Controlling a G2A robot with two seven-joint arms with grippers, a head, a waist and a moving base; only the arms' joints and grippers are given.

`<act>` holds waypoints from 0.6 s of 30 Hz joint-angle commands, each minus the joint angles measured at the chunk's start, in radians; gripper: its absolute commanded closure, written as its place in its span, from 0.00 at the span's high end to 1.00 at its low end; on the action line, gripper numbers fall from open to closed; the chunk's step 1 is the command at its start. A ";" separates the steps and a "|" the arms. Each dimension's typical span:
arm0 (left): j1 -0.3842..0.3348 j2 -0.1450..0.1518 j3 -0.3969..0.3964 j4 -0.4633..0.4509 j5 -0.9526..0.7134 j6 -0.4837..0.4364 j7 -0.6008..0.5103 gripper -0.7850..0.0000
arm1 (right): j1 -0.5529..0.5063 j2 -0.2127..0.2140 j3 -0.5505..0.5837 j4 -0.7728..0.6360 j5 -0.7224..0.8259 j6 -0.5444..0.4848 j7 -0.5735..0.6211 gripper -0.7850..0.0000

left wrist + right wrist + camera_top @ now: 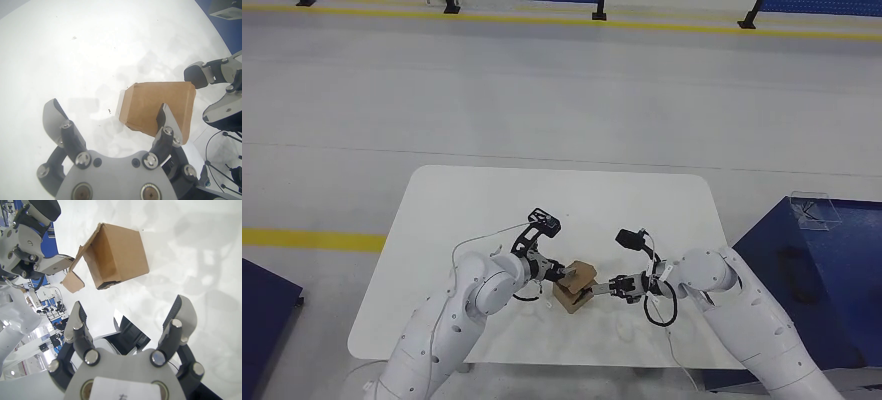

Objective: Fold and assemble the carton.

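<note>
Carton [575, 284] rests on the white surface [542, 200], lower centre of the top view, its open end facing the right fingers [184, 311], spread wide just short of it. Left fingers [51, 115] gape wide too, one seemingly touching the raised flap [83, 251].

No legible text, white label [125, 387] bearing a cut-off mark

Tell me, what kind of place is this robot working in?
Probably a big robot lab or factory hall. The wide pale floor has painted yellow lines, the white table stands in the open on it, and blue partitions stand beside it.
</note>
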 commanded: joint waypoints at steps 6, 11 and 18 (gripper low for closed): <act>0.000 0.000 0.000 0.000 0.000 0.000 0.000 1.00 | -0.040 0.007 0.027 -0.031 0.014 -0.048 -0.040 1.00; 0.010 0.002 -0.002 0.001 0.012 -0.010 0.008 1.00 | -0.132 0.029 0.115 -0.126 -0.007 -0.075 -0.128 1.00; -0.002 0.001 -0.012 0.027 -0.022 -0.026 -0.006 1.00 | -0.191 0.035 0.110 -0.202 -0.161 -0.014 -0.242 1.00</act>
